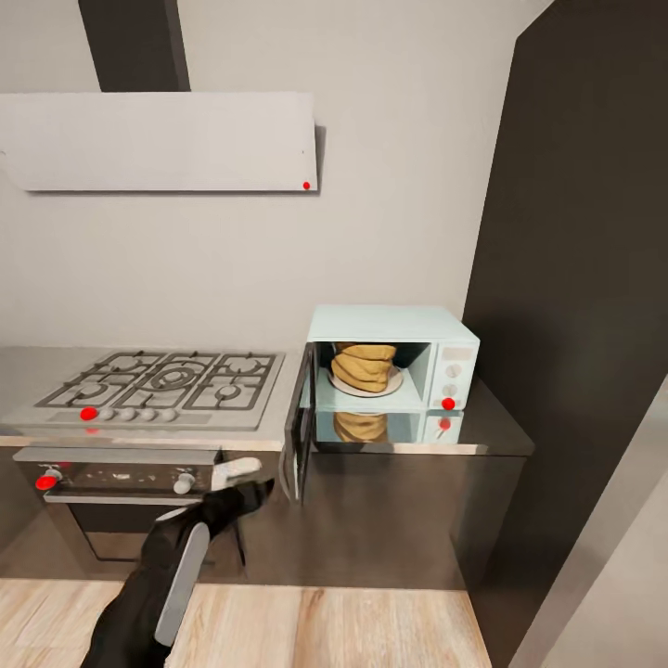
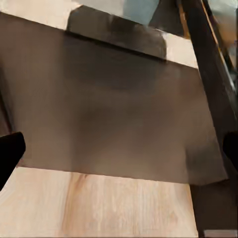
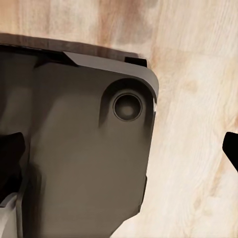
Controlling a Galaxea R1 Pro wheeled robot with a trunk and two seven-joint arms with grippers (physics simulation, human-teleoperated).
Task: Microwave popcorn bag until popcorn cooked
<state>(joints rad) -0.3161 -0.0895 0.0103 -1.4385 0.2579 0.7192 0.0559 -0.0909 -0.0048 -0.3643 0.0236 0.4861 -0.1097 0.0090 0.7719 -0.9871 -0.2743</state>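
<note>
Head view: popcorn bag (image 1: 365,367) upright on plate (image 1: 393,382) inside mint microwave (image 1: 394,325), door (image 1: 300,434) swung open, unit on grey countertop (image 1: 506,436) right of gas hob (image 1: 158,382); left gripper (image 1: 249,481) just beside door's lower edge, finger state unclear here. Left wrist view: left fingertips (image 2: 10,153) wide apart, nothing between, dark cabinet front (image 2: 114,114) and wood floor (image 2: 99,208) beyond. Right wrist view: right gripper (image 3: 124,156) fingers spread, empty, over robot base (image 3: 84,148) and floor.
</note>
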